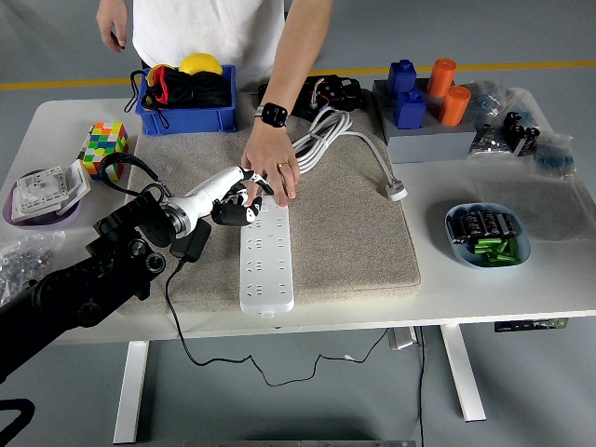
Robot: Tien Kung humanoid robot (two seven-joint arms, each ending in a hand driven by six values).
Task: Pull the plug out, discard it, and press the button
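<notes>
The left hand [237, 197] hovers over the top end of the white power strip [266, 253], fingers loosely curled and holding nothing. The black plug [191, 239] lies discarded on the beige mat [354, 233], just left of the strip. Press the button straight down with one fingertip (the person's hand [270, 168] steadies that end), avoiding contact.
</notes>
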